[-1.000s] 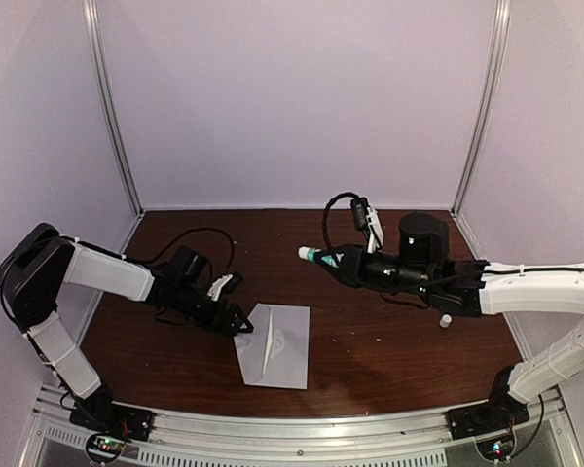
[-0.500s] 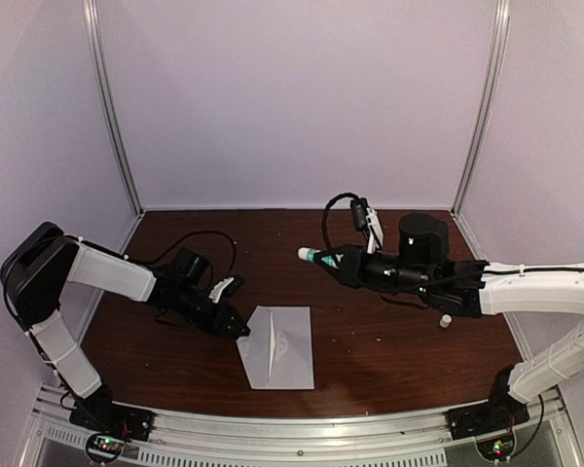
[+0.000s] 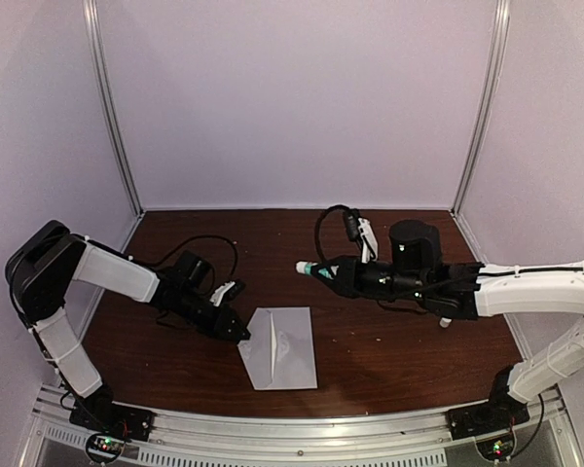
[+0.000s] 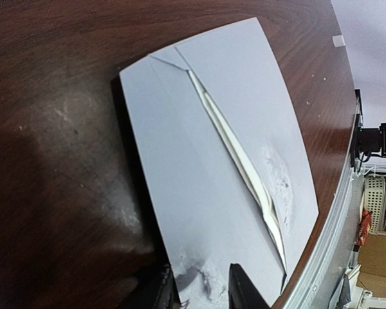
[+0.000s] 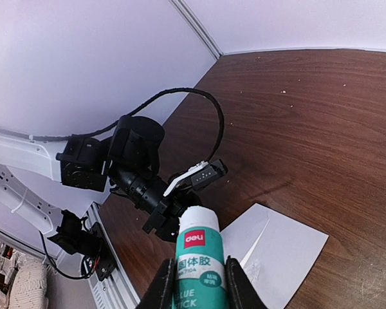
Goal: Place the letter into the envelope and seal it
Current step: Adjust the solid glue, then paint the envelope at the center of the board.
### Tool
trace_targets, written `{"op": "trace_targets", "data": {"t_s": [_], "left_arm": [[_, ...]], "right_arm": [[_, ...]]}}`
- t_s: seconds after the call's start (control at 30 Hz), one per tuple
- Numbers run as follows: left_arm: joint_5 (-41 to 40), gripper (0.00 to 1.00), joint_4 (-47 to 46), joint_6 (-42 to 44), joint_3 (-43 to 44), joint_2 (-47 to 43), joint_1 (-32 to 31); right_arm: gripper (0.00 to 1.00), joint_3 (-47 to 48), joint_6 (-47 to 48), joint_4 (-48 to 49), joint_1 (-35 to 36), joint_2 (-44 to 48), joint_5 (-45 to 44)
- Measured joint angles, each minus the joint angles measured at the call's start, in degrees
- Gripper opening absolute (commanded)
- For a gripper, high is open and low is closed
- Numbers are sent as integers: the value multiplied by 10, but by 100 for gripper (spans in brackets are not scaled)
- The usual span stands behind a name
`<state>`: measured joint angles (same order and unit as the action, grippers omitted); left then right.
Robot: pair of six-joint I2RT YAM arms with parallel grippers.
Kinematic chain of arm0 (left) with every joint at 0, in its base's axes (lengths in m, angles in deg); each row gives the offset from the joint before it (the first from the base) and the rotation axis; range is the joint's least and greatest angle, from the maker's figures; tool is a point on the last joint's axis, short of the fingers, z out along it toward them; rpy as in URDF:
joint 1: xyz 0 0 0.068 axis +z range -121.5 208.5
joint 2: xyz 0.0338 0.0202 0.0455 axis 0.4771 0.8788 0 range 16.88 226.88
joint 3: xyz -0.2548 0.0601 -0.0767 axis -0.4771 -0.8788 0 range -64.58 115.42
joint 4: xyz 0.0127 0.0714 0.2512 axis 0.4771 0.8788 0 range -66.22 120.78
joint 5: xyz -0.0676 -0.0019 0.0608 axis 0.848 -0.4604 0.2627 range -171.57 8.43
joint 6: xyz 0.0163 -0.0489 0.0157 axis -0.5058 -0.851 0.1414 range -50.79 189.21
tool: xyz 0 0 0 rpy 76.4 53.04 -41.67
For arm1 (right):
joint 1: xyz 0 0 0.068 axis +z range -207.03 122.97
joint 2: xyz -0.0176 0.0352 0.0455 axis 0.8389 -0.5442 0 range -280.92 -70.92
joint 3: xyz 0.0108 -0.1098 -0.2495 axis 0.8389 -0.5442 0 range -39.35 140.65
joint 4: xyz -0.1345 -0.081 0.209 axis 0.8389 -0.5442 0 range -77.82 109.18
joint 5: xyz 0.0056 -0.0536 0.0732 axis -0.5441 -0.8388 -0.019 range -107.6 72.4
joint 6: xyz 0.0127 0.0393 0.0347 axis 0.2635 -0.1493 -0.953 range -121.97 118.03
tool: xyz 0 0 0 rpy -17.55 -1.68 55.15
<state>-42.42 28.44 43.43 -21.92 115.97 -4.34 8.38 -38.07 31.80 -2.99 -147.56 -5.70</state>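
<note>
The pale grey envelope point(image 3: 282, 345) lies flat near the table's front edge, flap side up. It also shows in the left wrist view point(image 4: 199, 180) and the right wrist view point(image 5: 280, 254). A thin brighter white strip, the letter point(image 4: 244, 164), shows along the flap seam; the rest of it is hidden inside. My left gripper point(image 3: 238, 333) is at the envelope's left corner, jaws a little apart over the paper point(image 4: 201, 293). My right gripper point(image 3: 331, 269) is shut on a green glue stick point(image 5: 196, 257) with its white tip bare, held above the table behind the envelope.
A small white cap point(image 3: 446, 320) lies on the table at the right, beside my right arm. A black cable point(image 3: 200, 238) loops behind my left wrist. The metal rail point(image 3: 302, 428) runs just in front of the envelope.
My right arm has moved a little left and nearer with the glue stick. My left gripper has edged right and nearer, and the envelope has shifted slightly with it.
</note>
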Motion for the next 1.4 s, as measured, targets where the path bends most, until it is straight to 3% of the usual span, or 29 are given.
{"op": "trace_targets", "data": {"t_s": [0.27,0.7,1.07,1.4], "left_arm": [[1,42,-1,-2,3,-1,-2],[21,29,-4,-3,2,-1,-26],[21,0,-2,-8,-1,-1,-26],[-36,0,91,52,91,17,-38]], "right_arm": [[5,0,2,-1,1,-2,0],[5,0,2,-2,2,-8,0],[3,0,15,-29,19,-17,2],[1,0,24,-106,62,-69,3]]}}
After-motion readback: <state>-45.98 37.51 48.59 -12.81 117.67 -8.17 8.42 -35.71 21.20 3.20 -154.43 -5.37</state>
